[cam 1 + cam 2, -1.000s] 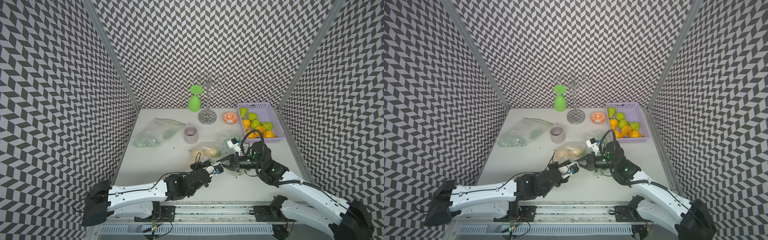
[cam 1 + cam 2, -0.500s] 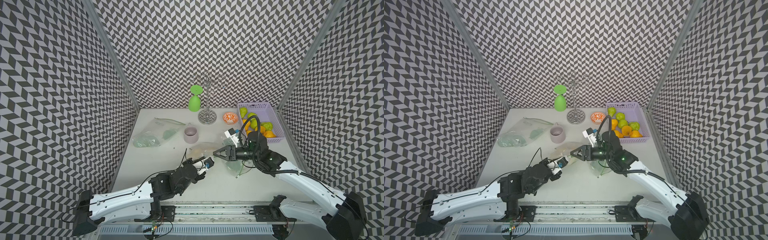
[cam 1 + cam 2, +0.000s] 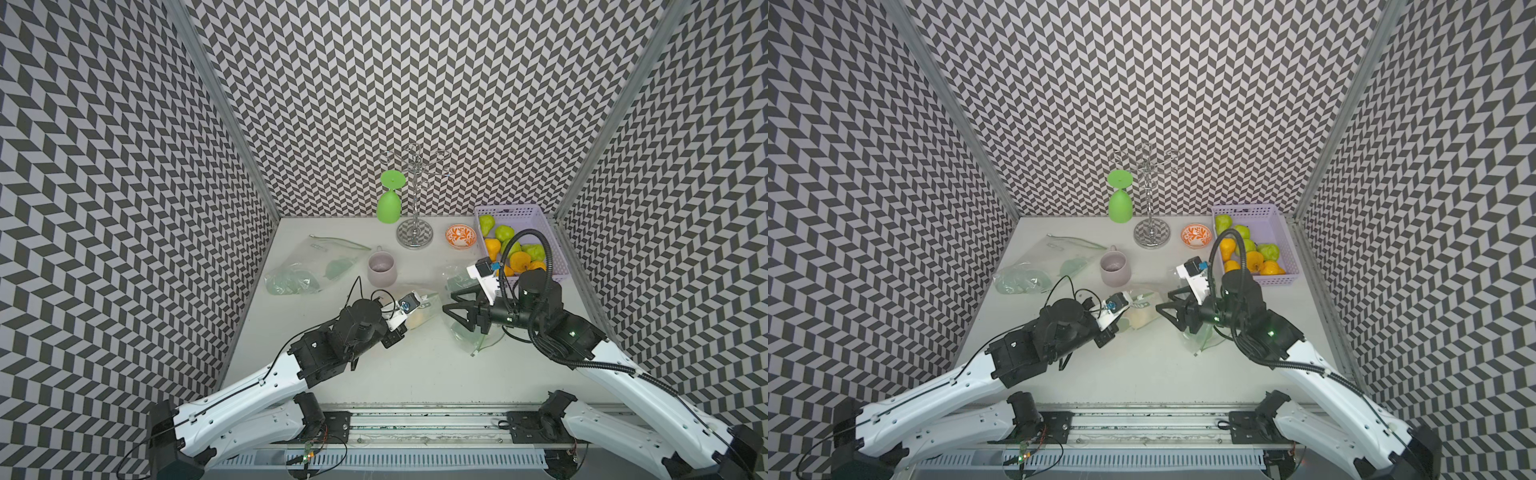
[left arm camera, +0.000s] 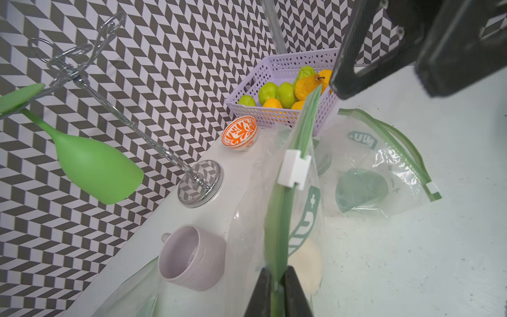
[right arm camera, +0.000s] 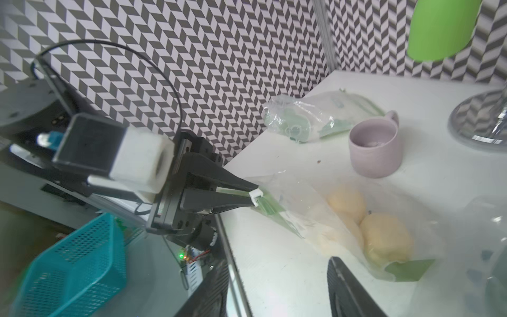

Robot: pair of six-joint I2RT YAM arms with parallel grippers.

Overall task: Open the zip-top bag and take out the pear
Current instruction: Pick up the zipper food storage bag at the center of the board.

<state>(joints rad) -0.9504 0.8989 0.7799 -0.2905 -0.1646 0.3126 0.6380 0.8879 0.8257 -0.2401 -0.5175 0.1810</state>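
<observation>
The left gripper [image 5: 253, 197] is pinched tight on the green zip strip [image 4: 274, 219] of the bag [image 5: 307, 208], lifting that edge off the table [image 3: 374, 374]. The white slider [image 4: 295, 170] sits on the strip just ahead of the fingertips. I cannot tell whether the zip is parted.

The bag lies near the middle of the table, just in front of the mug [image 3: 381, 269]. The pear [image 5: 386, 241], pale yellow, is inside it, resting on the table. Through the plastic there seem to be more such lumps beside it.

The right gripper [image 3: 448, 301] has its jaws spread wide and holds nothing. It points at the free end of the strip, close to it but apparently not touching. It hovers over a second bag [image 3: 473, 336], which lies flat toward the right edge.

A third bag [image 3: 307, 270] lies by the left edge. At the far right corner stands a basket [image 3: 511, 210] of green and orange fruit, with a bowl [image 3: 460, 236] just beside it. A rack [image 3: 414, 239] at the far edge carries a green glass [image 3: 389, 205], hung upside down.
</observation>
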